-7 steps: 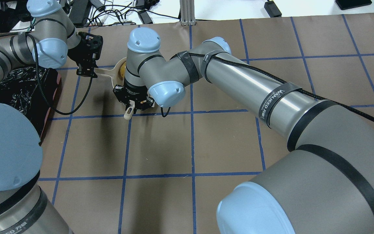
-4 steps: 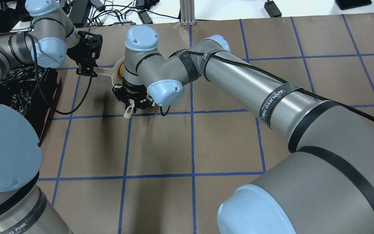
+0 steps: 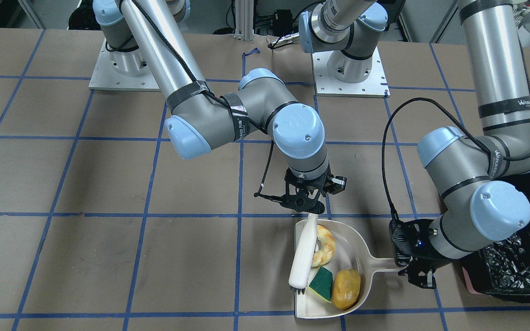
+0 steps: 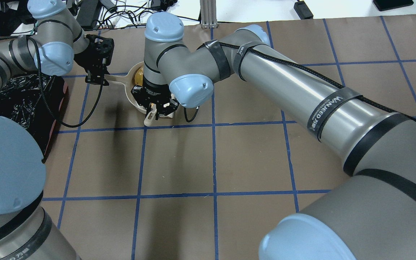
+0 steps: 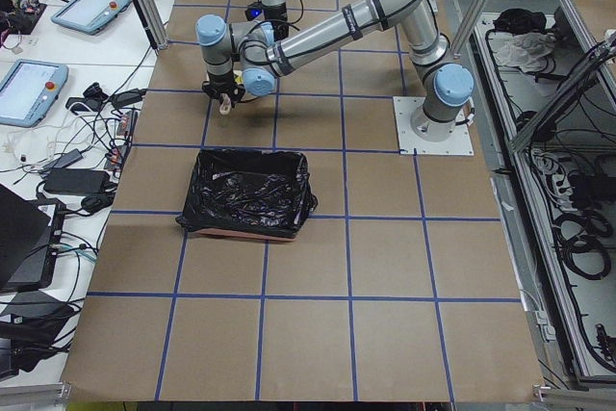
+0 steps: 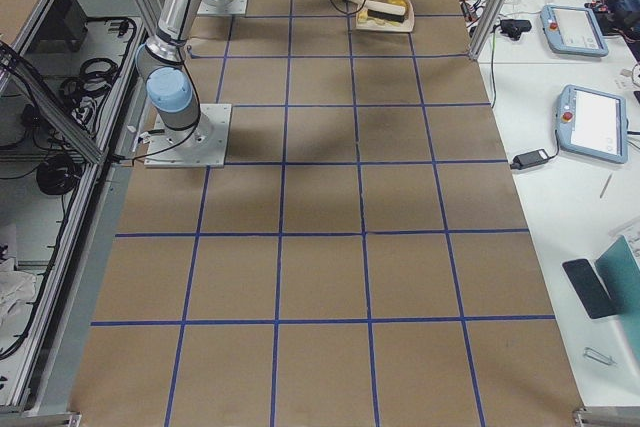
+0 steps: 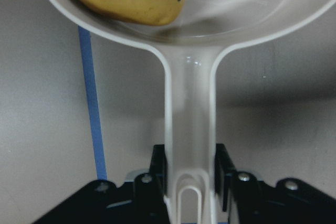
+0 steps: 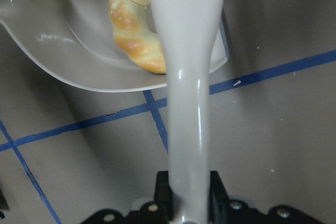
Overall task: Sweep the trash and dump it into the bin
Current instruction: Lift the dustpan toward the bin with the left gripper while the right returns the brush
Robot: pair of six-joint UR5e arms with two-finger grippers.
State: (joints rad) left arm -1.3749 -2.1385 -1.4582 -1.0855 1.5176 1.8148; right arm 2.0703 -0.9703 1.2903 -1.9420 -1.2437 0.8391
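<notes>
Pan loaded: left gripper [image 3: 405, 265] clamps the dustpan [image 3: 354, 248] by its handle, all three trash [image 3: 346, 288] pieces inside, right gripper [image 3: 312, 208] clenches the brush [image 3: 302, 257], bin [image 3: 518, 262] just beyond the handle's end, left arm nearer.

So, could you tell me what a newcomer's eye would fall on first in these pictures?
The cream dustpan near the table's operator-side edge stands out, holding the croissant piece, green sponge wedge and glossy potato-like lump. The right gripper is shut on a white brush reaching into the pan. The left gripper clamps the pan's handle, beside the black-lined bin.
</notes>
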